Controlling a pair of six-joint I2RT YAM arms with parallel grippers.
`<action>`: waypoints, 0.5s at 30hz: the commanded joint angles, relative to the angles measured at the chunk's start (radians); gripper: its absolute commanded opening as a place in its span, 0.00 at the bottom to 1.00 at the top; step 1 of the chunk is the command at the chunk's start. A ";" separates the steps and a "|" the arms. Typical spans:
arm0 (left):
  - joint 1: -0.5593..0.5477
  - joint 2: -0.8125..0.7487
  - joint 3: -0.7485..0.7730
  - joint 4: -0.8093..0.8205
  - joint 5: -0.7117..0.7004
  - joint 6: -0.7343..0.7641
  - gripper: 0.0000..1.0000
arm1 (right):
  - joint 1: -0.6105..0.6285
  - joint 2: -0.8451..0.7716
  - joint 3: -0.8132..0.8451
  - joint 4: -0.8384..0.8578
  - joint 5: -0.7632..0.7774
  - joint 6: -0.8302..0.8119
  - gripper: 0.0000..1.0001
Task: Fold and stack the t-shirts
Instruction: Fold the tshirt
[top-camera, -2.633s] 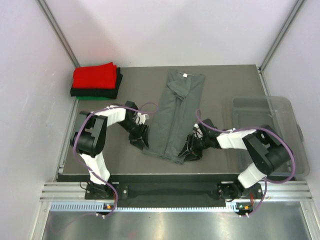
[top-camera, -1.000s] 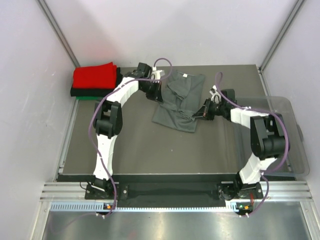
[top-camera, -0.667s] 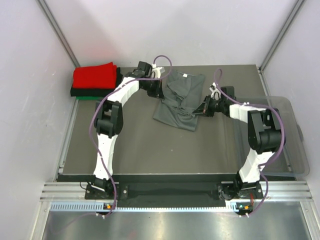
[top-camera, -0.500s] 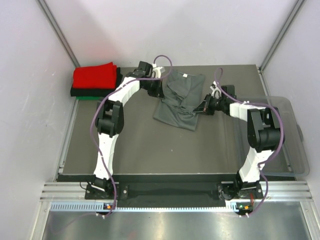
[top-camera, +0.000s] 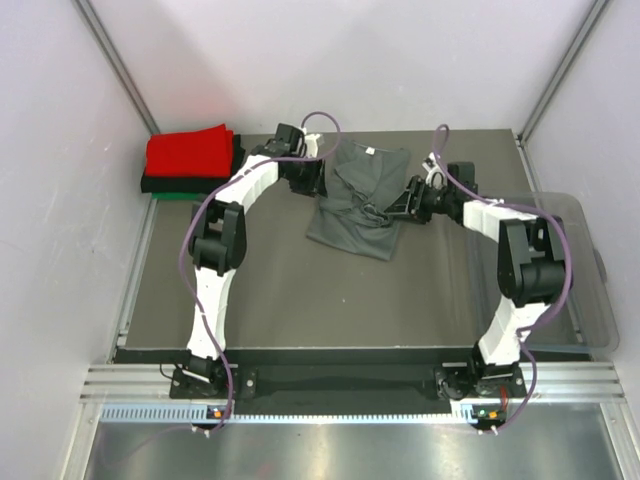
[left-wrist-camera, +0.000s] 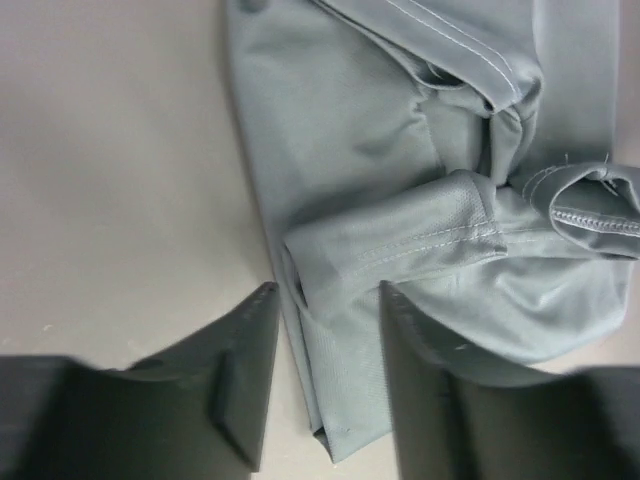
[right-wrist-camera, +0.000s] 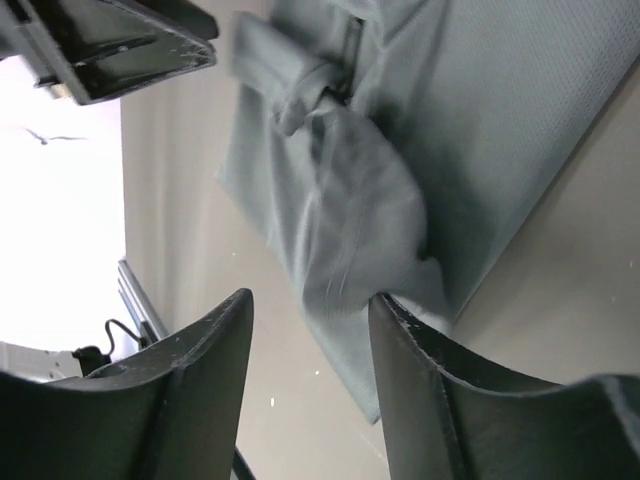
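Here, your left tool (left-wrist-camera: 322, 300) and right tool (right-wrist-camera: 310, 300) stood released at opposite side edges of the dark grey t-shirt (top-camera: 350, 225); bare worktop (top-camera: 280, 290) lay nearside.

White arm links (top-camera: 250, 180), black joints (top-camera: 218, 248), purple cables (top-camera: 320, 118); dark grey wedge-shaped tool fingers (left-wrist-camera: 245, 380).
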 joint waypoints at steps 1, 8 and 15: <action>0.005 -0.097 -0.013 0.051 -0.081 -0.028 0.56 | -0.024 -0.123 -0.018 0.002 -0.022 -0.046 0.51; 0.039 -0.220 -0.148 -0.007 -0.046 -0.027 0.67 | -0.031 -0.298 -0.171 -0.070 -0.008 -0.035 0.53; 0.102 -0.234 -0.310 -0.119 0.163 -0.027 0.71 | -0.001 -0.356 -0.359 0.018 0.036 0.081 0.57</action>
